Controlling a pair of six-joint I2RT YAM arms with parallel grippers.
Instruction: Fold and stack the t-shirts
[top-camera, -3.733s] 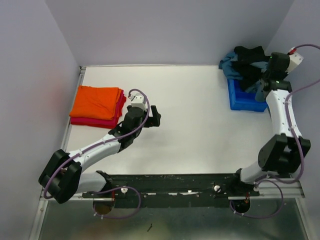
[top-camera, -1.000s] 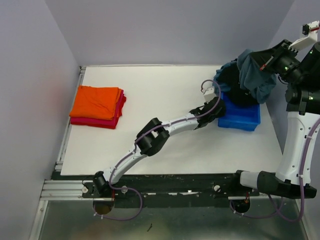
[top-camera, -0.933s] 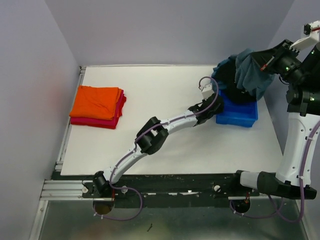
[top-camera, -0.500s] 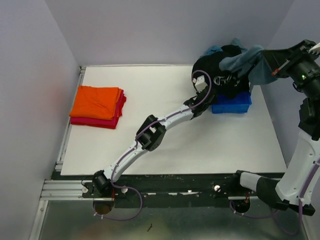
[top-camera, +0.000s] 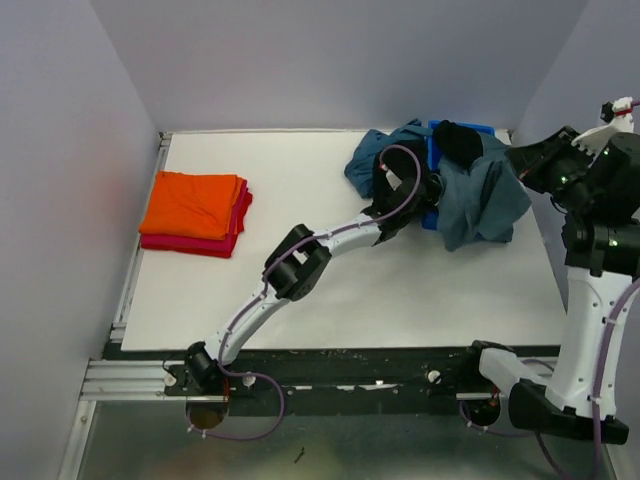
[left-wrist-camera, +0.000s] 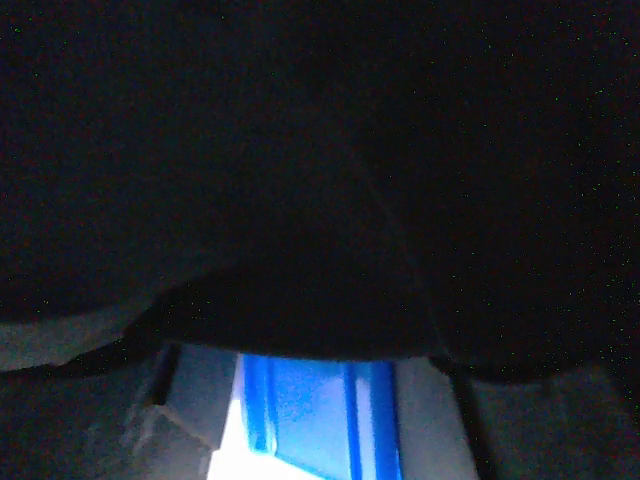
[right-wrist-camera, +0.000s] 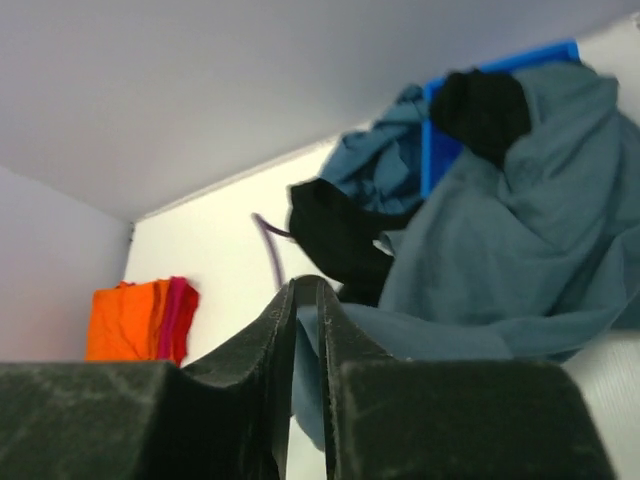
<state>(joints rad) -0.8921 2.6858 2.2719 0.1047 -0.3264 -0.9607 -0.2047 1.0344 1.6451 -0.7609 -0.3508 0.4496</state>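
**Cloth heap at the far right, two shirts stacked at the left**

Stack: the orange t-shirt (top-camera: 192, 203) lies folded on top of the folded crimson t-shirt (top-camera: 188, 244), at the left side of the counter (top-camera: 430, 290).

Heap, far right corner: the grey-blue t-shirt (top-camera: 485, 205) spreads widest. The black t-shirt (top-camera: 460, 140) is bunched on top of it, and the teal t-shirt (top-camera: 365, 165) sits at the heap's left edge. All three drape over the blue bin (top-camera: 470, 127), of which only slivers show.

Left gripper (top-camera: 408, 192): pushed into the heap's left side under dark cloth. I cannot tell whether it grips anything.

Right gripper (right-wrist-camera: 306, 290): raised by the heap's right edge with its fingers nearly together. I cannot tell whether it pinches grey-blue cloth.

Step, as I judge it: drawing one shirt out of the heap, with two folded and at least three left. The next move calls for freeing a single shirt, likely the grey-blue, and spreading it flat mid-counter.

Views:
- Only the overhead view shows both arms, and the stack well apart from the heap.
- The left wrist view is almost all darkness, with a strip of blue bin below and the open fingers dimly visible on either side of it.
- The right wrist view shows its own fingers and the heap's layers side-on.
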